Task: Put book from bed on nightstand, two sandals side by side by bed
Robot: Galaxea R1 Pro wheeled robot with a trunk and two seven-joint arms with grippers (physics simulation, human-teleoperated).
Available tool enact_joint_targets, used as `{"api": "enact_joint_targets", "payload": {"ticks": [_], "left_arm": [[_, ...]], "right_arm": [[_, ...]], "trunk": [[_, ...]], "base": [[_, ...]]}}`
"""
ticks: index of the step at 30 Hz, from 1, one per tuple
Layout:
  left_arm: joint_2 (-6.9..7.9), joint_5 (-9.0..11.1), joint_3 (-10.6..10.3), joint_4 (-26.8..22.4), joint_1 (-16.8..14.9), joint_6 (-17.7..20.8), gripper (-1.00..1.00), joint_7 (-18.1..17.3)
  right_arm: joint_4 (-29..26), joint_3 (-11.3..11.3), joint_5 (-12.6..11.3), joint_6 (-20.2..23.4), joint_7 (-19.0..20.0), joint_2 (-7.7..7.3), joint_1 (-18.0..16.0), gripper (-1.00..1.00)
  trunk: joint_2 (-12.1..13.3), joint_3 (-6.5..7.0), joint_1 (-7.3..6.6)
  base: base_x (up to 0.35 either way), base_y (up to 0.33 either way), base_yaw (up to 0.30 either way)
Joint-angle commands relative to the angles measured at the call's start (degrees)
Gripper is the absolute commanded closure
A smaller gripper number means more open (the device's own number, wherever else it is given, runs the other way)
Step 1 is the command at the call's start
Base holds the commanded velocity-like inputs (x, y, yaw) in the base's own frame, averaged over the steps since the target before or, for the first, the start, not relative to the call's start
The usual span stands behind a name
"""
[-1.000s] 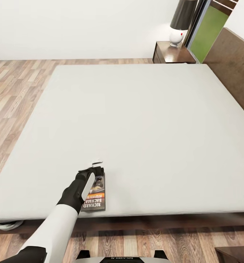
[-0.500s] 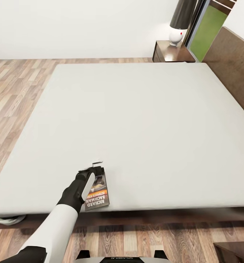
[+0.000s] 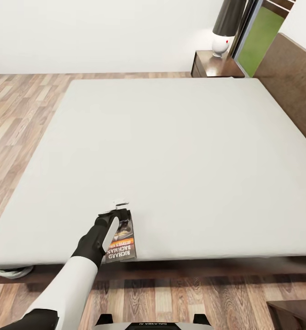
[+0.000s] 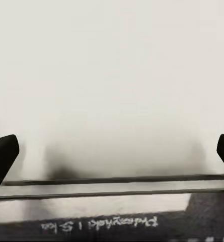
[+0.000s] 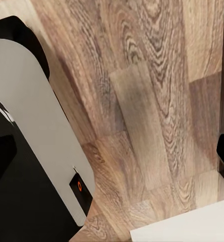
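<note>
book (image 3: pixel 123 243) tilted since earlier, left claw (image 3: pixel 119 207) still over it

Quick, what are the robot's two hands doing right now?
Left gripper: open, fingers spread wide over the book, not holding it.
Right gripper: open, empty, above the floor.

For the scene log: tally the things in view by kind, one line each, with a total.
book: 1
bed: 1
nightstand: 2
lamp: 1
left end effector: 1
right end effector: 1
Total: 7
</note>
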Motion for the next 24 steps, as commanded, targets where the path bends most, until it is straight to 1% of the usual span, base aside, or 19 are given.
{"api": "enact_joint_targets", "payload": {"ticks": [1,16,24], "left_arm": [[-0.02,1.36,0.08,0.29,0.01,0.27,-1.00,0.56],[-0.02,1.36,0.08,0.29,0.01,0.27,-1.00,0.56],[-0.02,1.36,0.08,0.29,0.01,0.27,-1.00,0.56]], "right_arm": [[0.06,-0.44,-0.17,-0.10,0.32,-0.01,-0.03,-1.00],[0.06,-0.44,-0.17,-0.10,0.32,-0.01,-0.02,-1.00],[0.06,-0.44,-0.17,-0.10,0.32,-0.01,-0.02,-1.00]], "trunk": [[-0.02,-0.04,-0.02],[-0.02,-0.04,-0.02],[-0.02,-0.04,-0.02]], "base": [[-0.133,0.000,0.000],[-0.025,0.000,0.000],[-0.151,0.000,0.000]]}}
